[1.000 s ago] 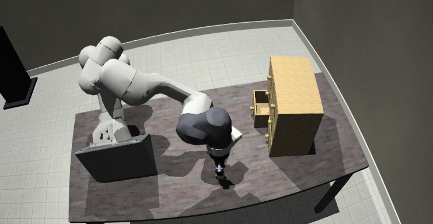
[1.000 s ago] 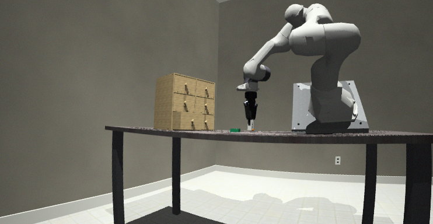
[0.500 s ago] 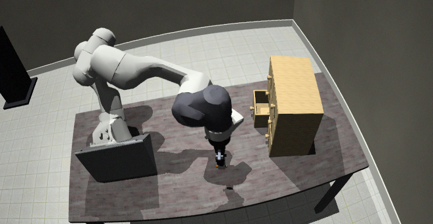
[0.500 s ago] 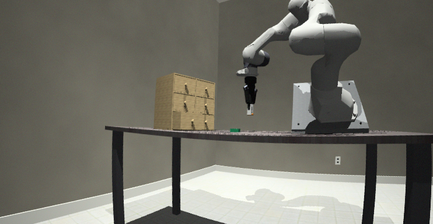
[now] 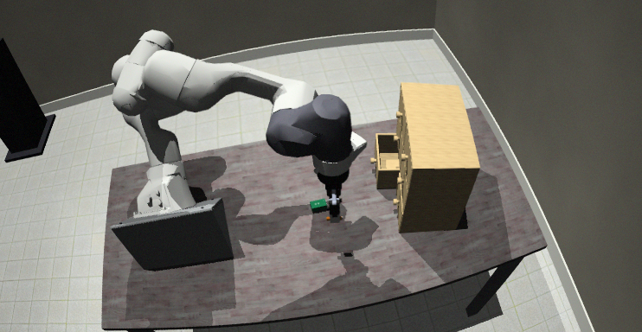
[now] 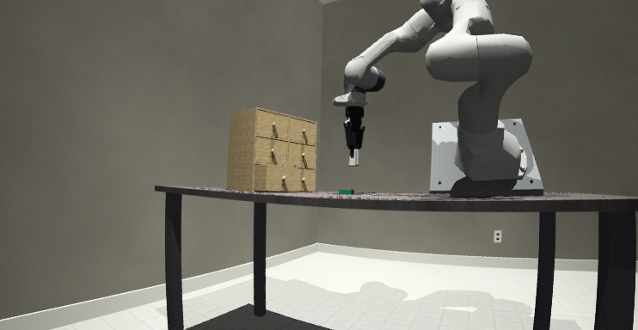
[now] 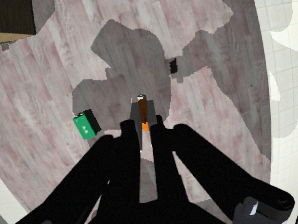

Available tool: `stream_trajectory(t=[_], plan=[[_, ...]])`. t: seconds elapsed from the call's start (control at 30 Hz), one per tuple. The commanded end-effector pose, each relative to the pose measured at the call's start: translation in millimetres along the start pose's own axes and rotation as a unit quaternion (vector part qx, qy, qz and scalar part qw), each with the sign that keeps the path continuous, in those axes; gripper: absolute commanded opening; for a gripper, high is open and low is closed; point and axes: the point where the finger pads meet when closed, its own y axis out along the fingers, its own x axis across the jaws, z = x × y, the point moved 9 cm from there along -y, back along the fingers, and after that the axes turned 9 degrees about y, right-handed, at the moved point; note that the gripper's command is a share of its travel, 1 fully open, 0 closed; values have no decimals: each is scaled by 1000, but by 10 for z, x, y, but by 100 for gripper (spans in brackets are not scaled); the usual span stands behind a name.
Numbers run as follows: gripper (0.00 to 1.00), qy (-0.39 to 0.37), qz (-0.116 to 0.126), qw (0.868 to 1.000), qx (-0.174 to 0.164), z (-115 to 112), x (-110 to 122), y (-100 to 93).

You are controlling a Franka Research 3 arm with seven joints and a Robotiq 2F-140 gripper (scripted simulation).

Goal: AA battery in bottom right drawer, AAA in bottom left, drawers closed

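My gripper [image 5: 334, 214] [image 6: 353, 159] [image 7: 144, 111] points down, shut on the slim AAA battery [image 5: 328, 218] [image 6: 357, 164] [image 7: 143, 106], copper-brown with an orange end. It holds the battery level, clear above the table. The wooden chest [image 5: 438, 127] [image 6: 241, 153] stands upright. Its bottom left drawer [image 5: 386, 179] [image 6: 272, 184] is pulled partly out and lies level; I see no battery in its visible part. The bottom right drawer [image 6: 309, 180] and the upper drawers look pushed in. I cannot see the AA battery; the closed drawers' insides are hidden.
A green block-shaped battery [image 5: 317, 205] [image 6: 346, 192] [image 7: 86, 126] with a black end lies on the table [image 5: 269, 284] [image 6: 401, 203], close beside and below my gripper. The open drawer sticks out towards the robot's side. A dark upright slab [image 5: 175, 244] stands by the arm's base.
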Motion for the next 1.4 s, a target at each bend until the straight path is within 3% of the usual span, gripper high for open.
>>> stream_trajectory(t=[0.0, 0.07, 0.1, 0.2, 0.23, 0.37, 0.4, 0.47, 0.5, 0.63, 1.37], plan=[[3, 26, 5, 1000, 6, 33, -548, -31], [3, 26, 5, 1000, 6, 33, -548, -31], [3, 26, 6, 1000, 6, -18, -1085, -30], [3, 26, 6, 1000, 6, -19, -1106, -30], [3, 26, 4, 1000, 3, -121, -1605, 2], [3, 26, 4, 1000, 3, -121, -1605, 2], [3, 26, 2, 1000, -1, -236, -1975, 47], [3, 26, 2, 1000, -1, -236, -1975, 47], [3, 26, 1, 1000, -4, -323, -2201, 84], [3, 27, -1, 1000, -5, -374, -2317, 107], [3, 27, -1, 1000, -5, -368, -2317, -153]])
